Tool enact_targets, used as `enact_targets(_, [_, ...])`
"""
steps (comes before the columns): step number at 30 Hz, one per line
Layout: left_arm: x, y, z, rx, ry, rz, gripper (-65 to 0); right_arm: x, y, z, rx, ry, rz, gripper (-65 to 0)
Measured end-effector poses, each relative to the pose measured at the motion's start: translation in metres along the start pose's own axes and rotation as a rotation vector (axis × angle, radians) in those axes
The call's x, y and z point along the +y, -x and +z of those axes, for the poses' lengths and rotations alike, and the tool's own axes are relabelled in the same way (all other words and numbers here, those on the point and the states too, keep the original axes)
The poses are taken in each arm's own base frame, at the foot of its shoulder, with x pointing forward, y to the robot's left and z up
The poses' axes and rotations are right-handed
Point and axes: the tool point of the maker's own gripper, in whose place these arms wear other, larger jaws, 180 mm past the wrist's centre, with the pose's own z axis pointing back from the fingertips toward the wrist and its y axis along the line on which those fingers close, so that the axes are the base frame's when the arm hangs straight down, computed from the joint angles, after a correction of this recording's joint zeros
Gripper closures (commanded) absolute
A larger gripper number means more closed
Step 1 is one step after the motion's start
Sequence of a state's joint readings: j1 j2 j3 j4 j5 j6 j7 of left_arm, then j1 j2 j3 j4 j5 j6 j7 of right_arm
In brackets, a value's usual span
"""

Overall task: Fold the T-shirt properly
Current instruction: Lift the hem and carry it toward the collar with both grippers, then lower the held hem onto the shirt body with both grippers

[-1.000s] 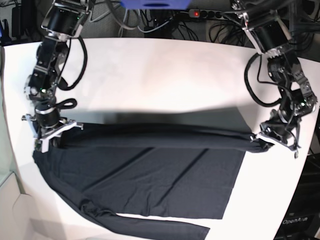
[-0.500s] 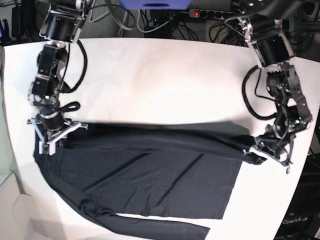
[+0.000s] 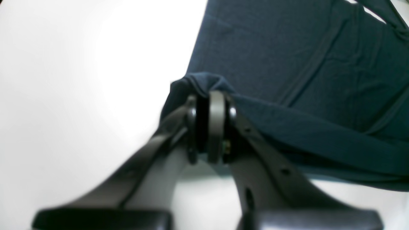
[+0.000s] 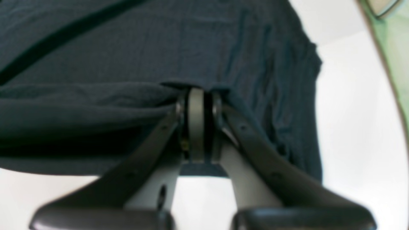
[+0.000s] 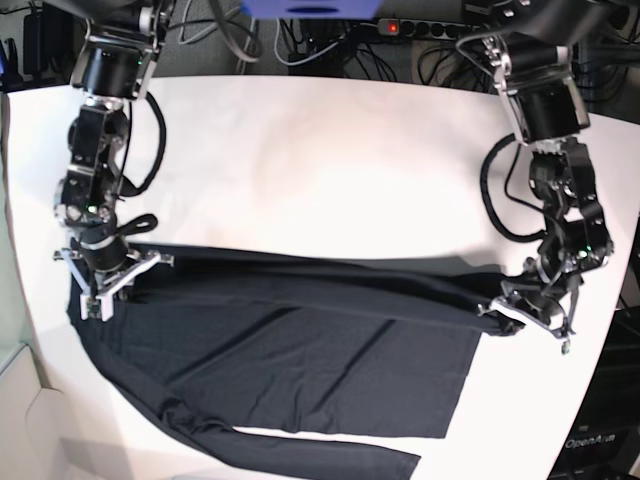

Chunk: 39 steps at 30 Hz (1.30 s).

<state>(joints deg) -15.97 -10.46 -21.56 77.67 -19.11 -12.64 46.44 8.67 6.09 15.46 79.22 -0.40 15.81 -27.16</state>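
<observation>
Both sets of jaws clamped on the T-shirt, left gripper at three o'clock, right gripper at nine. Stretched between them, top edge lifted off the white table. Rest spread flat toward six o'clock.

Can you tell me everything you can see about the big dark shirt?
The T-shirt is plain, dark, thin and soft, with long sleeves and no print. It lies mostly flat on the white table, faintly creased. Its far edge is lifted into a long stretched fold, pinched by the left gripper at one end and the right gripper at the other. One sleeve trails along the near edge.
</observation>
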Motion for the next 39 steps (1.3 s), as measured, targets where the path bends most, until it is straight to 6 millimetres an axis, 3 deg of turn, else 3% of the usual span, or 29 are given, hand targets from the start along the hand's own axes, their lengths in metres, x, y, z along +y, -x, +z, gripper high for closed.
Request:
enact_targets(5, [0.002,-0.006,-0.001,-0.035,-0.003,0.003,0.0,-0.001,0.003,-0.006,0.017,-0.001,-0.004,0.0])
enact_targets(11, [0.018,0.018,-0.013,0.025,-0.055,-0.020,0.0,-0.004,0.002,-0.006,0.016,0.003,0.003,0.0])
enact_targets(23, [0.010,-0.022,-0.018,-0.059,-0.044,-0.031,0.0,-0.004,0.002,-0.006,0.017,0.003,0.003,0.0])
enact_targets(31, [-0.036,-0.028,-0.041,-0.066,0.044,-0.123,0.0,0.008,0.000,-0.007,0.015,-0.024,0.030,0.0])
enact_targets(39, [-0.019,-0.029,-0.048,-0.064,0.008,-0.100,0.0,0.017,0.000,-0.008,0.018,-0.044,0.047,0.0])
